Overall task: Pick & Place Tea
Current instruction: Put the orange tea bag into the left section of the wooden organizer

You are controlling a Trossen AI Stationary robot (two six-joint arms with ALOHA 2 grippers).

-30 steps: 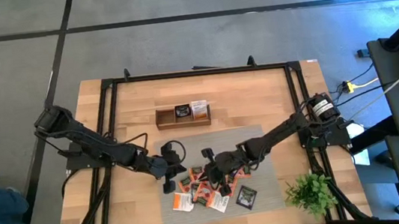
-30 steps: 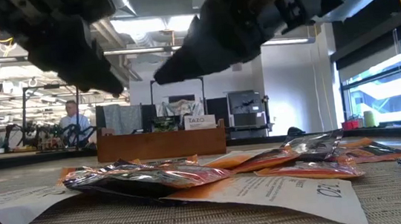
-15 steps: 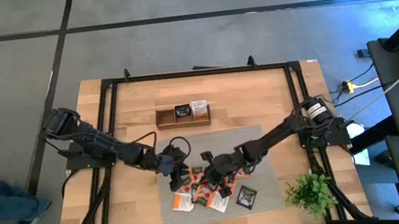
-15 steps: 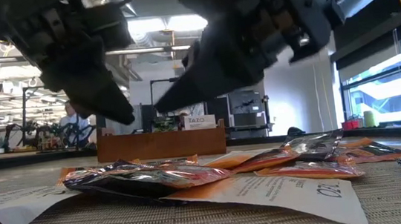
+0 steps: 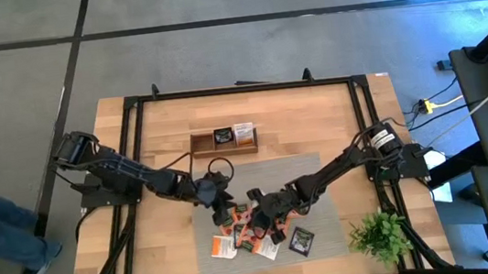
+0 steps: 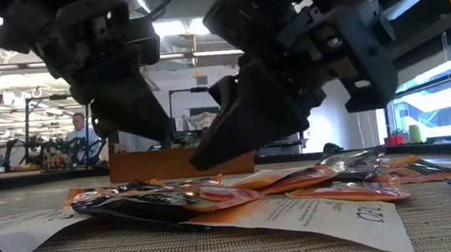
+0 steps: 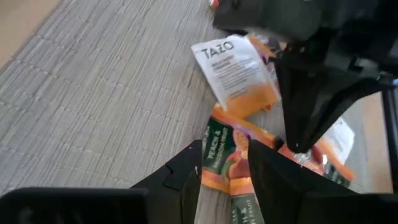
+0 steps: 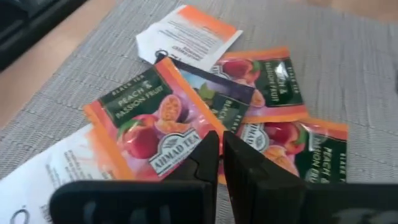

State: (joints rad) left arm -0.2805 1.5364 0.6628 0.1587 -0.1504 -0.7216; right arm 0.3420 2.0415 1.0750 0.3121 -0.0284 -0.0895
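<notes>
Collision risk: both grippers crowd the same sachets [image 5: 253, 233] heaped on the mat [image 5: 321, 170]; either could snag two at once. Left gripper [image 7: 224, 163] angled down over the pile's edge, fingers apart, empty. Right gripper [image 8: 221, 149] low over the pile's middle, fingers together, holding nothing.

Grey tiled floor [image 5: 214, 39]; bright windows [image 6: 436, 87], ceiling lights [image 6: 166, 27].
</notes>
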